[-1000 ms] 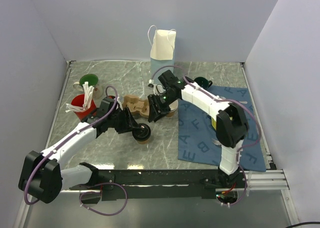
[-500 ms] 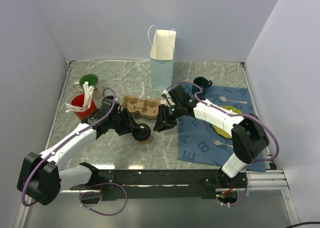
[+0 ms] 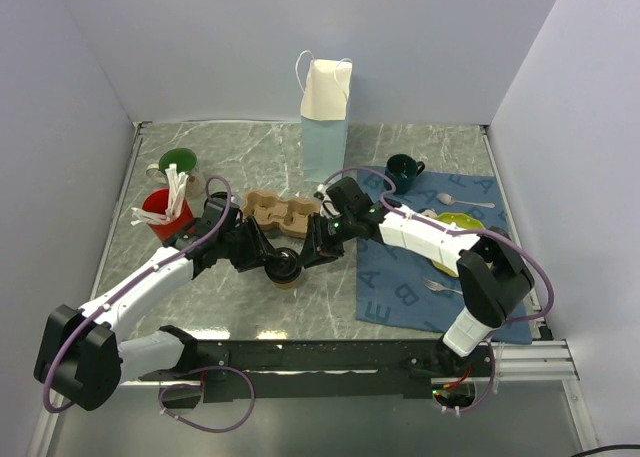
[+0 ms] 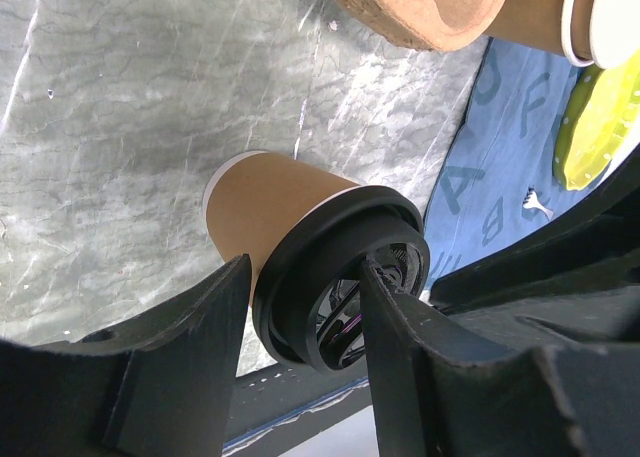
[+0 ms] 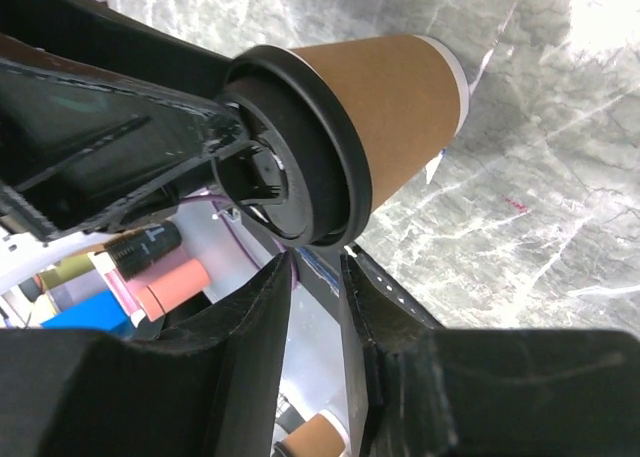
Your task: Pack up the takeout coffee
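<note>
The takeout coffee (image 3: 285, 269) is a tan kraft cup with a black lid, its base toward the marble table (image 3: 200, 307). My left gripper (image 3: 272, 260) is half open around its lid. In the left wrist view the lid (image 4: 320, 277) sits between the two fingers of the left gripper (image 4: 305, 277), and one finger lies across its top. My right gripper (image 3: 312, 249) is right beside the cup. In the right wrist view the right gripper (image 5: 315, 262) stands narrowly open, its tips at the lid's rim (image 5: 335, 177), nothing further in.
A kraft cup carrier (image 3: 280, 212) lies just behind the cup, with another tan cup (image 4: 560, 17) beside it. A white paper bag (image 3: 325, 92) stands at the back. On the left are a red cup (image 3: 160, 212) and a mug with a green inside (image 3: 178, 163). On the right are a green mug (image 3: 403, 167), a blue placemat (image 3: 400, 287) and a yellow plate (image 3: 455, 222).
The right gripper has swung forward from the carrier to the cup's lid, and its jaws have narrowed. The left gripper and the cup have stayed put.
</note>
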